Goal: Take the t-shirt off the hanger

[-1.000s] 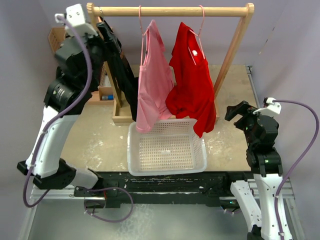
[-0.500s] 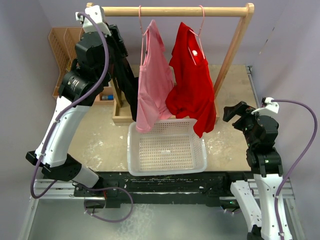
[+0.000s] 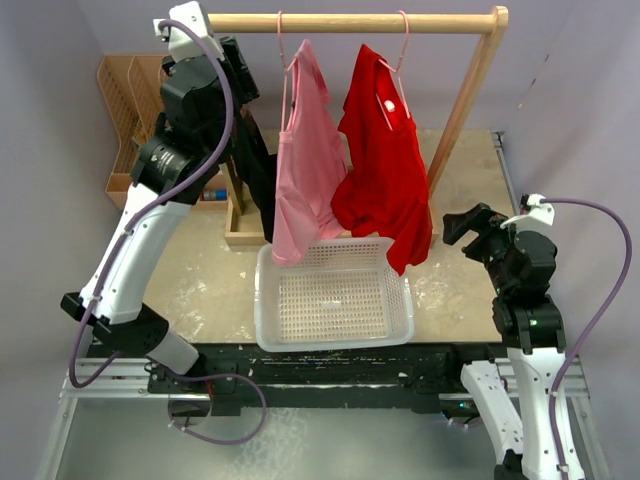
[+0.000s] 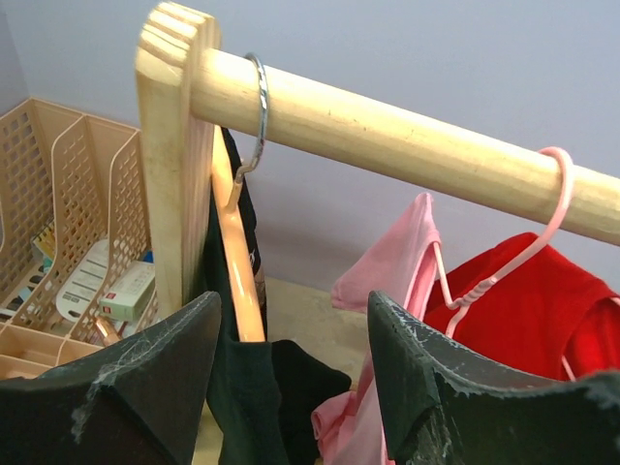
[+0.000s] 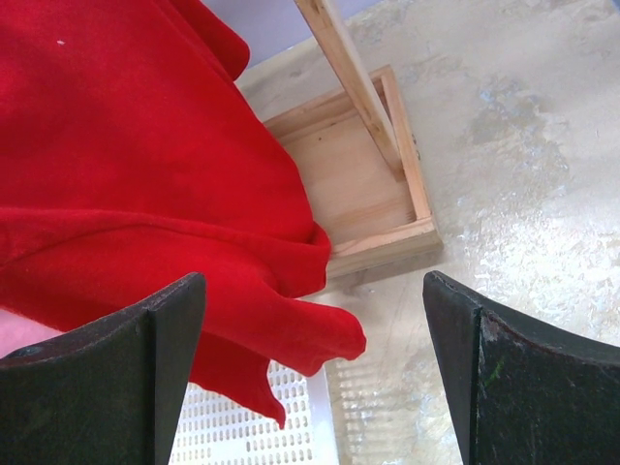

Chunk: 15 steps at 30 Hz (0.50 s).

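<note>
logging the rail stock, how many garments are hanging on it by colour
black garment: 1
pink garment: 1
red garment: 1
total: 3

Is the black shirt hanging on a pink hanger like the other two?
No, the black shirt hangs on a wooden hanger with a metal hook.

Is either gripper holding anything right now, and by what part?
Nothing is held. The left gripper is open, facing the black shirt on its hanger. The right gripper is open, facing the red shirt.
</note>
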{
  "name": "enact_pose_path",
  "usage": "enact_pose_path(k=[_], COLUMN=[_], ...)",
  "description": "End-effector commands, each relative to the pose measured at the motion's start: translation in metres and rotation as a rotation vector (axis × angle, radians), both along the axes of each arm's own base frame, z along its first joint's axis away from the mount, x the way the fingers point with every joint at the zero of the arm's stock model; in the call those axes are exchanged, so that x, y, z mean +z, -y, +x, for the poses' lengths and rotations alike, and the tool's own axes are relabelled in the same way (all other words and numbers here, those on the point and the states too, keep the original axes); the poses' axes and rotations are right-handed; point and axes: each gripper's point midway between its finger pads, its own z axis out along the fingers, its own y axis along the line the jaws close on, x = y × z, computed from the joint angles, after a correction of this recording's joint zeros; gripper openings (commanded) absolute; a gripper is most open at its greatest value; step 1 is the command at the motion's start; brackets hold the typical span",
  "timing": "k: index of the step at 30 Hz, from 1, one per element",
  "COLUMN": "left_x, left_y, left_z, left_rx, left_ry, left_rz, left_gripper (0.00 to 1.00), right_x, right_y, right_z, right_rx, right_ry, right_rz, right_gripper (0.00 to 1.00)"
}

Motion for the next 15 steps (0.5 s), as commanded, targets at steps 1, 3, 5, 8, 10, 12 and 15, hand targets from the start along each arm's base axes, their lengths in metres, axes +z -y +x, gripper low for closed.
enact_pose_path(k=[1, 3, 5, 8, 10, 12, 15], left_x=[0.0118, 0.0096, 0.0082, 0.0060, 0.0040, 0.0033, 0.0039], left_y=[-0.0001, 0.0015, 0.0015, 0.0009, 0.0001, -0.0015, -0.0019], left_z=[0.0086, 0.0120, 0.0141, 0.0160, 0.0169, 0.0178, 0.0169], left_rx=[0.033, 0.037, 0.045, 0.059, 0.069, 0.077, 0.078], left_ry=[0.043, 0.038, 0.036, 0.032, 0.028, 0.027, 0.032], left_rz=[-0.001, 0.002, 0.002, 0.003, 0.004, 0.004, -0.002], left_gripper=[0.66, 0.66, 0.66, 0.66, 0.66, 0.66, 0.66], right_x=[0.0099, 0.0083, 0.0076, 0.0055, 0.0043, 0.0032, 0.0015], right_y=[-0.0048, -0.0053, -0.0057, -0.0061, -0.0064, -0.0069, -0.0079], right_z=[-0.0006, -0.0009, -0.0010, -0.0010, -0.0009, -0.0006, 0.0000], right_rx=[0.022, 0.025, 0.027, 0.030, 0.032, 0.034, 0.038], right_ry=[0.038, 0.032, 0.030, 0.024, 0.022, 0.020, 0.016], right_rz=[0.017, 0.017, 0.018, 0.017, 0.016, 0.018, 0.020], right_gripper=[0.95, 0.95, 0.95, 0.95, 0.95, 0.95, 0.95])
